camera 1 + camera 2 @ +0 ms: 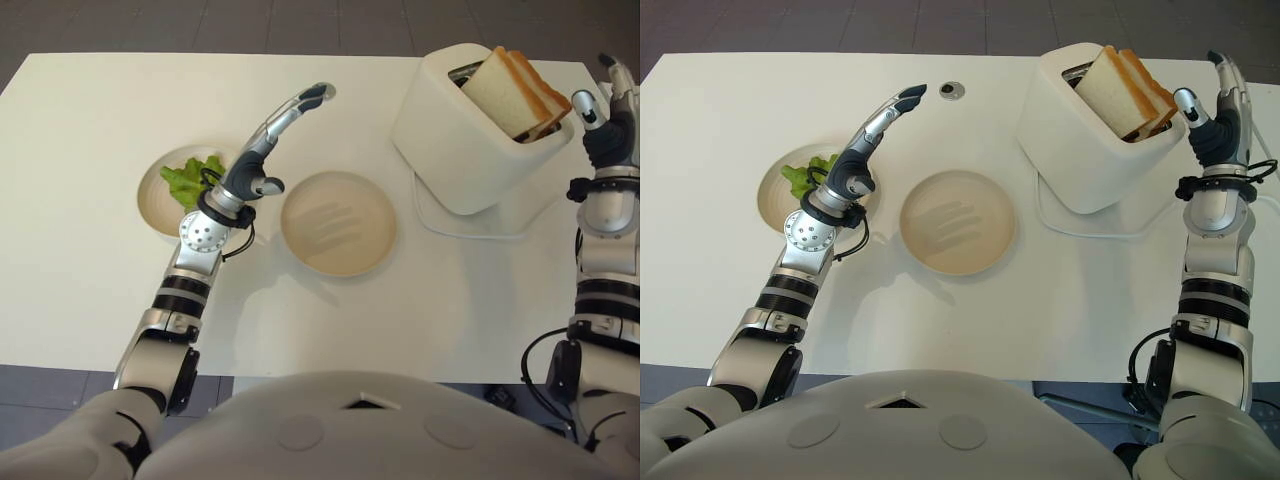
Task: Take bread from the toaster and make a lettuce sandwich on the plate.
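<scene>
Left hand (262, 148) hangs over the tabletop (95, 120) left of centre, fingers stretched out straight toward the far edge, thumb tucked a little, nothing in it. Its wrist sits above the near right rim of the lettuce dish (150, 208); the fingertips reach past the gap between that dish and the plate (958, 225).

Right hand (1212, 118) stands at the right edge, fingers spread and pointing up, holding nothing. It is just beside the toaster's right side, level with the bread, not touching either as far as can be seen.

Surface: plain white tabletop, matte, lit from above. Grey tiled floor (200, 25) shows beyond the far edge. Small round metal-ringed hole (953, 90) near the far edge, about mid-width.

Toaster (1080, 150): white, boxy, near the far right corner, turned at an angle to the table edges. Bread (1122, 88): two slices standing side by side in the slot, leaning toward the right, upper halves well clear of the top. White cord (1080, 232) loops out on the tabletop in front of the toaster.

Plate: round, pale, at the centre of the tabletop, between lettuce dish and toaster. Lettuce (190, 178): green leaves in the round dish toward the left, partly hidden by the left wrist.
</scene>
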`<action>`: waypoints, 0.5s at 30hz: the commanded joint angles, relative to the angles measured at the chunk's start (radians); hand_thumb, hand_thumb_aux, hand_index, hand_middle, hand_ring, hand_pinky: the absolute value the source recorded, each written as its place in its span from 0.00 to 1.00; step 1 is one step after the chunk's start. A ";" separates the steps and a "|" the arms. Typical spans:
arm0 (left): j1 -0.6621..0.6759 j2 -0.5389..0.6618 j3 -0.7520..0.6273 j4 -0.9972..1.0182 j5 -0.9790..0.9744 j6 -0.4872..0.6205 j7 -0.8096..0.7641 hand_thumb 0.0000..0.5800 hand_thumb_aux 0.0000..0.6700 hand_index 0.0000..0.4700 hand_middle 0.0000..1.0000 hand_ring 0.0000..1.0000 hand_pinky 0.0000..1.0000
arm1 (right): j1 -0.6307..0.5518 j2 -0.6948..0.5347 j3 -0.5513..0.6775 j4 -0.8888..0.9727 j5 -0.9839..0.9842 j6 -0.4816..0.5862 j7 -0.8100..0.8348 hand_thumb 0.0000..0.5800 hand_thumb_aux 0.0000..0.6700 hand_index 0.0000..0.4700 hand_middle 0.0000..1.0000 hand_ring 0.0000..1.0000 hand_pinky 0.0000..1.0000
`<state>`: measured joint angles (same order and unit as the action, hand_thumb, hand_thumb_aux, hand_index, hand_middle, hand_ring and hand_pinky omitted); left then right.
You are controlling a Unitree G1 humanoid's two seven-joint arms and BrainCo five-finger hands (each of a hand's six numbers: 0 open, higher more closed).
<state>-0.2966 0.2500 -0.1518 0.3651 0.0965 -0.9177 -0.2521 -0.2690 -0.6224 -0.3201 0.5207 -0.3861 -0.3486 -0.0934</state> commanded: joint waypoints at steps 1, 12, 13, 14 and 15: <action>0.005 -0.001 -0.002 0.004 0.006 0.006 -0.005 0.00 0.00 0.00 0.00 0.00 0.00 | -0.007 -0.023 0.047 0.046 0.034 -0.011 0.044 0.59 0.36 0.36 0.00 0.00 0.00; 0.007 0.000 0.001 0.001 0.010 0.007 -0.002 0.00 0.00 0.00 0.00 0.00 0.00 | 0.006 -0.017 0.012 -0.121 0.120 -0.185 -0.072 1.00 1.00 1.00 0.88 0.88 0.88; 0.005 0.004 0.005 0.002 0.013 0.007 0.000 0.00 0.00 0.00 0.00 0.00 0.00 | 0.004 -0.017 0.002 -0.141 0.114 -0.205 -0.098 1.00 1.00 1.00 1.00 1.00 1.00; 0.002 0.011 0.013 0.002 0.017 0.009 0.004 0.00 0.00 0.00 0.00 0.00 0.00 | 0.003 -0.013 -0.009 -0.168 0.115 -0.226 -0.120 1.00 1.00 1.00 1.00 1.00 1.00; -0.001 0.021 0.023 0.001 0.022 0.013 0.009 0.00 0.00 0.00 0.00 0.00 0.00 | 0.004 -0.010 -0.019 -0.193 0.115 -0.245 -0.139 1.00 1.00 1.00 1.00 1.00 1.00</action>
<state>-0.2959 0.2535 -0.1486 0.3651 0.1030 -0.9175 -0.2482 -0.2614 -0.6418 -0.3176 0.3773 -0.2769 -0.5594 -0.1976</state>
